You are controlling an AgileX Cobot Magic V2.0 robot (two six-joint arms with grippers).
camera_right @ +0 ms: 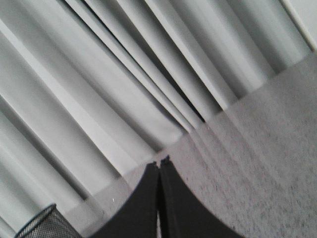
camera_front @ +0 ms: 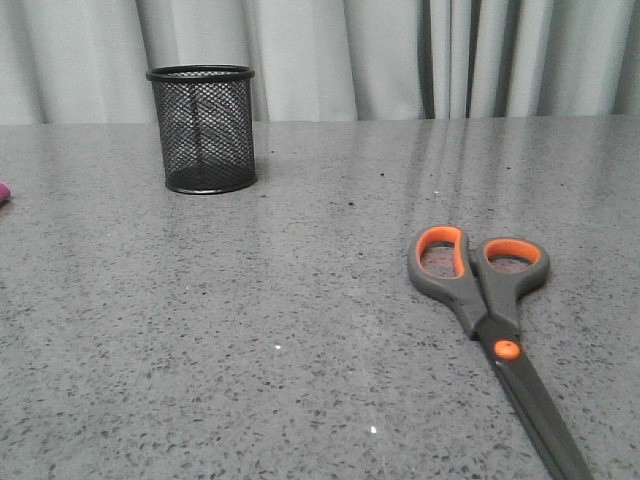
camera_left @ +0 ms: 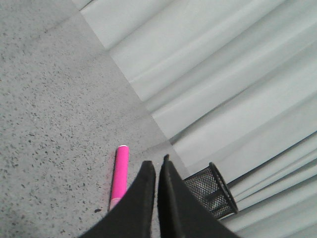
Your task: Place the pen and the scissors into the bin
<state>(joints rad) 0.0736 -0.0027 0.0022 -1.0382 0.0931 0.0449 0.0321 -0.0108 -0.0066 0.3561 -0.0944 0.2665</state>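
The black mesh bin (camera_front: pixel 202 129) stands upright at the back left of the grey table. The scissors (camera_front: pixel 492 318) lie flat at the front right, orange-lined handles toward the back, blades running off the front edge of the view. Only a sliver of the magenta pen (camera_front: pixel 3 191) shows at the left edge of the front view. In the left wrist view the pen (camera_left: pixel 120 173) lies flat on the table beside my left gripper (camera_left: pixel 157 162), which is shut and empty; the bin (camera_left: pixel 211 192) is beyond it. My right gripper (camera_right: pixel 159 163) is shut and empty above the table; the bin's rim (camera_right: pixel 39 223) shows in a corner.
Grey pleated curtains (camera_front: pixel 400 55) hang along the table's back edge. The speckled grey table (camera_front: pixel 250 330) spreads between the bin and the scissors. Neither arm shows in the front view.
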